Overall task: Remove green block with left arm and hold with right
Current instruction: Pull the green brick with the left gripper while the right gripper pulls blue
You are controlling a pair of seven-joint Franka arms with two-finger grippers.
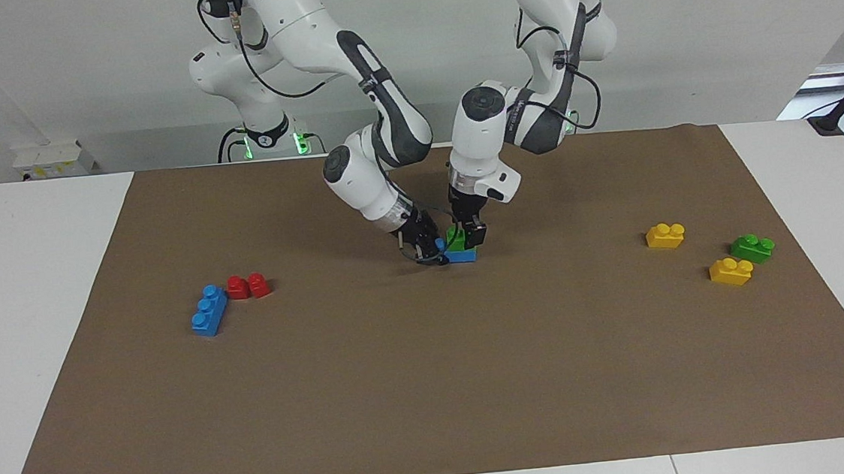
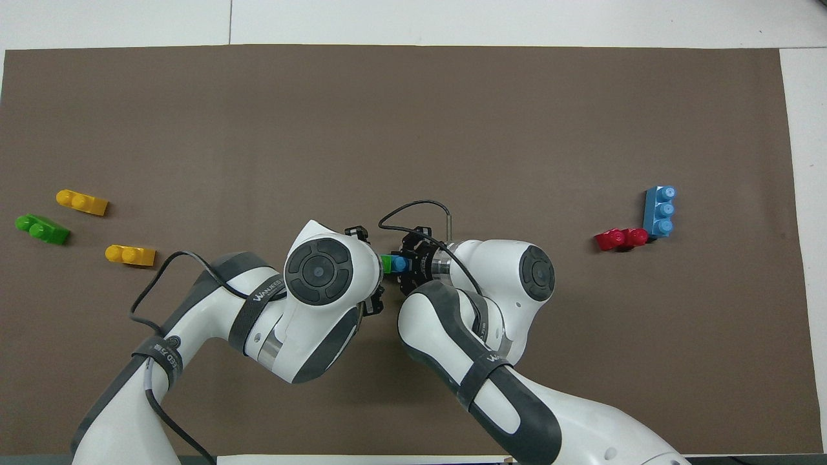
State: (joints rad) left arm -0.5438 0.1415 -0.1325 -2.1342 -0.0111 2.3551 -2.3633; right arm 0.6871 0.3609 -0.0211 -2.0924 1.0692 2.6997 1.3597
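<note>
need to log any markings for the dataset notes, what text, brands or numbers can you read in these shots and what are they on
"WANKEED": white lettering on the black strap around the left arm, overhead view.
The same lettering on the black strap around the right arm is too small to read surely.
A third strap, lower on the left arm, carries white lettering too blurred to read.
A round dark badge on the right arm's base, facing view: unreadable.
The toy bricks and brown mat show no text.

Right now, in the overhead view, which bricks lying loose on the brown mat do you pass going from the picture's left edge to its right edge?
dark green brick → upper yellow brick → lower yellow brick → red brick → loose blue brick. The stacked pair between the grippers is left out.
</note>
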